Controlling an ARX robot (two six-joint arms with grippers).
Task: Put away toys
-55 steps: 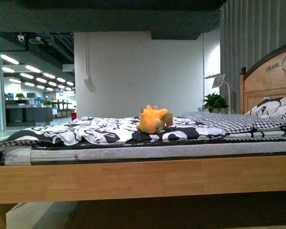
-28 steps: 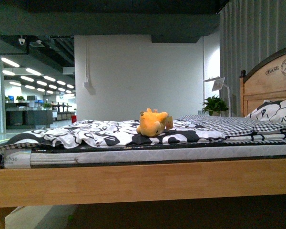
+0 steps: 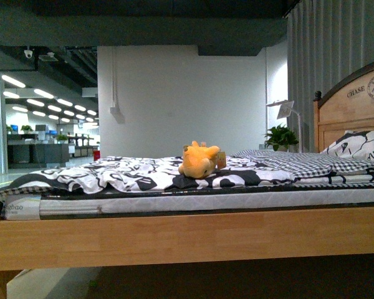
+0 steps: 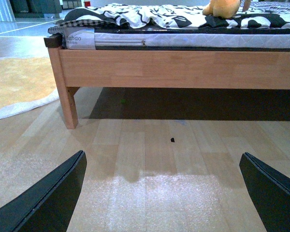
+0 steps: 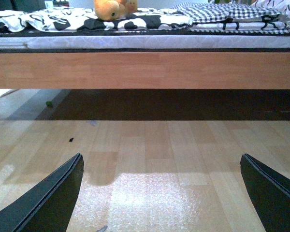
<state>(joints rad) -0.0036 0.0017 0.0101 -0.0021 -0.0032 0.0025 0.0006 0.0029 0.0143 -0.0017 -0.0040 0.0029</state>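
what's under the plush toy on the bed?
The orange plush toy lies on the black-and-white patterned cover, which lies over a white mattress on a wooden bed frame. The patch of cover directly beneath it is hidden.

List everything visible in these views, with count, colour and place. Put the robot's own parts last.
Wood-plank floor: one, pale brown, under everything.
Wooden bed frame: one, light brown, on the floor.
Arched wooden headboard: one, light brown, at the bed's right end.
Mattress: one, white, on the frame.
Patterned fabric quilt: one, black and white, over the mattress.
Checked blanket: one, grey and white, nearer the headboard.
Patterned pillow: one, black and white, by the headboard.
Fuzzy plush toy: one, orange-yellow, on the quilt.
Potted plant: one, green, behind the bed.
Rug: one, yellow, on the floor.
Left gripper: black, open, above the floor.
Right gripper: black, open, above the floor.
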